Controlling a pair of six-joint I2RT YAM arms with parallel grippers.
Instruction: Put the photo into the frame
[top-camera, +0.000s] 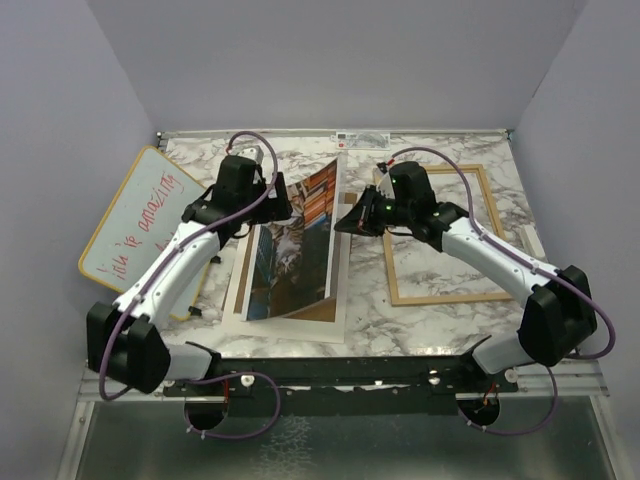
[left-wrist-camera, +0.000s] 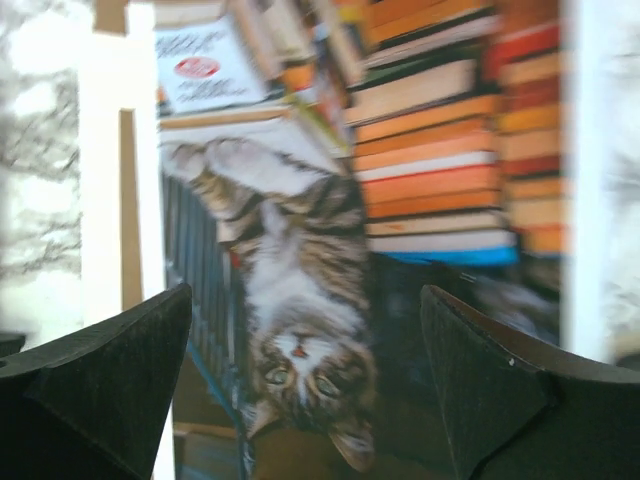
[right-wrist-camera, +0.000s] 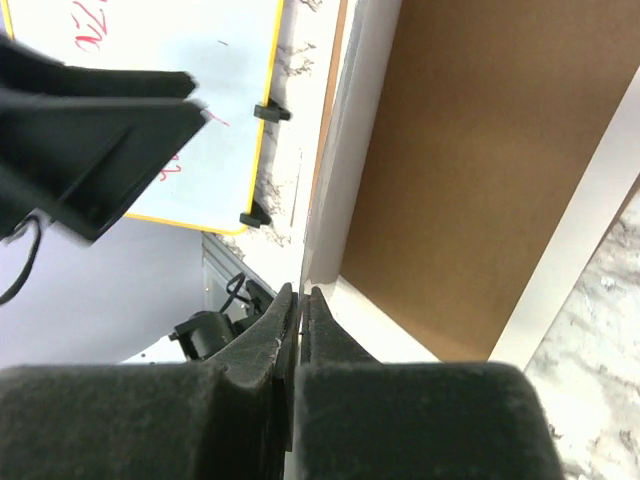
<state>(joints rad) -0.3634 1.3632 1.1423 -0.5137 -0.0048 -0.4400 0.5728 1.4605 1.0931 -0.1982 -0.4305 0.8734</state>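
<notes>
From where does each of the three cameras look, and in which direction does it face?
Top external: above and behind the arm bases, looking down on the table; both arms show, with the photo, the frame and the whiteboard.
Left wrist: on the left arm, looking down at the photo; the open left end effector shows at the bottom.
Right wrist: on the right arm, looking along the photo's edge towards the whiteboard; the right end effector, shut on it, shows.
Shared: all three show the photo.

One photo (top-camera: 298, 250), one frame (top-camera: 450, 297), one whiteboard (top-camera: 130, 222)
</notes>
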